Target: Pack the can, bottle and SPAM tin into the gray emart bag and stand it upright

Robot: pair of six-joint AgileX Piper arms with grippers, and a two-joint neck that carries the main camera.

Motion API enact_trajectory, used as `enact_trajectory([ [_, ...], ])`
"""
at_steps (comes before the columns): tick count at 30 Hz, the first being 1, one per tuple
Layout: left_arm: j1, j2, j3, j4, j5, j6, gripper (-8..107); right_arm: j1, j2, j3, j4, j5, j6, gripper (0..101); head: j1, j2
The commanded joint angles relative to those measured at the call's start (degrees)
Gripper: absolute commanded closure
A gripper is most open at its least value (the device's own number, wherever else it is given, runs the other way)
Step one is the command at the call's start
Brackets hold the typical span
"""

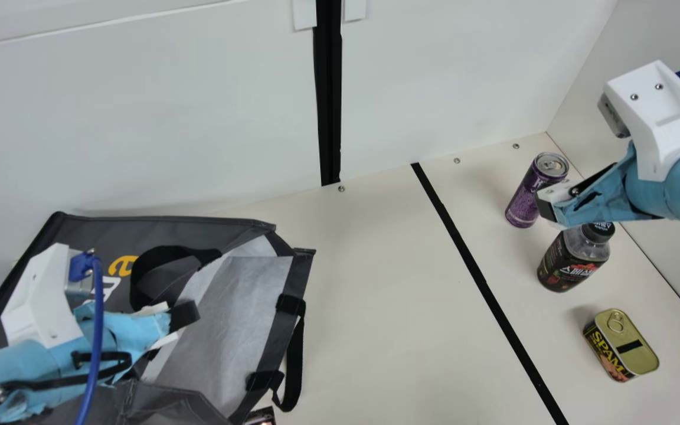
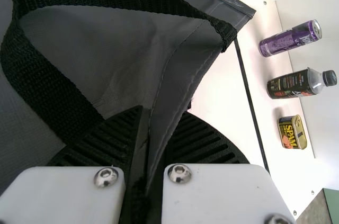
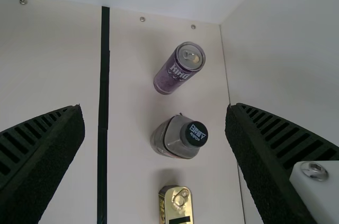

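Expect a soft, light, floppy handful from the gray bag (image 1: 231,330), slumped on the left of the table (image 1: 375,307), mouth gaping toward the 3 goods. Best taken by the stitched rim; see the left gripper (image 2: 148,155) clenched on a fold of just that. Find the right gripper (image 3: 154,110) with fingers spread wide, grasping nothing, over the side where the goods stand.

Treat the can (image 1: 532,192) as smooth, slippery and easily dented: squeeze gently around the middle. Hold the bottle (image 1: 570,260) by the labelled body, not the cap; judge firm and probably weighty. Count on a stiff, dense SPAM tin (image 1: 605,348); pinch across the narrower width, well down the sides.

Note all 3 upright, well apart from the bag, near the right wall (image 1: 676,260), leaving limited elbow room there. Disregard the flat black strip (image 1: 481,280). Beware 2 loose handles, the upper loop (image 1: 157,265) and the lower strap (image 1: 294,360), likely to snag at the mouth.
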Motion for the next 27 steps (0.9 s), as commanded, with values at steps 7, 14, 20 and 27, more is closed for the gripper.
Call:
enact_trajectory([
  [7, 0.0, 0.0, 0.0, 0.0, 0.0, 0.0, 107, 0.2, 3.0, -1.7, -1.7, 0.2, 2.1, 6, -1.3, 0.0],
  [14, 0.0, 0.0, 0.0, 0.0, 0.0, 0.0, 107, 0.2, 6.1, -3.4, -3.0, 0.1, 3.3, 6, -1.3, 0.0],
  [20, 0.0, 0.0, 0.0, 0.0, 0.0, 0.0, 107, -0.3, 8.9, -5.0, -3.6, -0.2, 3.9, 6, -1.3, 0.0],
  [27, 0.0, 0.0, 0.0, 0.0, 0.0, 0.0, 107, -1.8, 12.5, -7.0, -2.8, -0.5, 4.7, 6, -1.3, 0.0],
])
